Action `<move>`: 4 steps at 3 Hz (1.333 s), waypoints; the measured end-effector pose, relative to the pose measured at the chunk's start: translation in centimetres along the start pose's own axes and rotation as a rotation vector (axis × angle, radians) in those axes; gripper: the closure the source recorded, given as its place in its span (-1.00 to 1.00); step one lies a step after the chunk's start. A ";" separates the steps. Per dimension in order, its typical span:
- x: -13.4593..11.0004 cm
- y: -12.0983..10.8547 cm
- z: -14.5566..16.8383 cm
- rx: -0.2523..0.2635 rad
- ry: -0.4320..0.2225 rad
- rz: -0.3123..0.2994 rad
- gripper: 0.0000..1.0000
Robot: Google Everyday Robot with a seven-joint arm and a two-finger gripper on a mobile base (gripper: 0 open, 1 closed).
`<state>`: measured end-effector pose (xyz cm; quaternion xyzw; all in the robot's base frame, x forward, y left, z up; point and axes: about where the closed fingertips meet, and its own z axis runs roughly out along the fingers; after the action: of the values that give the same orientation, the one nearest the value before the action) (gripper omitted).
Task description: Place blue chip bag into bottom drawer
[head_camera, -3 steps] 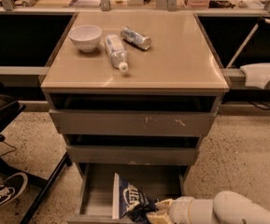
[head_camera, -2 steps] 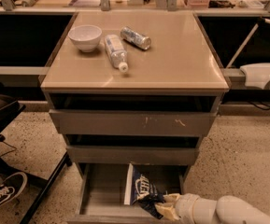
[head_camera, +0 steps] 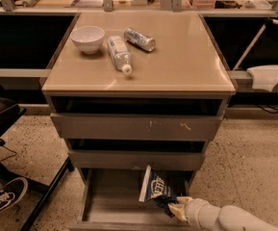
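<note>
Against the earlier frame:
- The blue chip bag has shifted right and further back over the bottom drawer.
- The gripper has moved slightly right with it.
- The worktop items are unchanged.

Left to right:
- A shoe is on the floor, well left of the cabinet.
- On the worktop are a bowl, then a bottle lying flat, then a can on its side. The right half is bare.
- The bottom drawer is pulled out, with its left and centre floor open.
- The bag stands tilted over the drawer's right half, white strip to the left. Its top is in front of the lower edge of the middle drawer, with nothing above it.
- The gripper comes in from the lower right, over the drawer's front right corner. The fingers are pinched on the bag's lower right end.
</note>
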<state>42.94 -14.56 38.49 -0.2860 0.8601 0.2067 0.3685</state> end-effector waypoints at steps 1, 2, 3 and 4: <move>0.2 -0.2 0.2 0.008 0.005 -0.002 1.00; 1.6 -1.1 1.6 0.016 0.006 0.036 1.00; 6.7 -4.8 6.0 0.060 0.049 0.146 1.00; 13.3 -8.0 11.4 0.116 0.118 0.244 1.00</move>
<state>46.49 -18.64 19.94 -0.1692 0.9192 0.1824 0.3052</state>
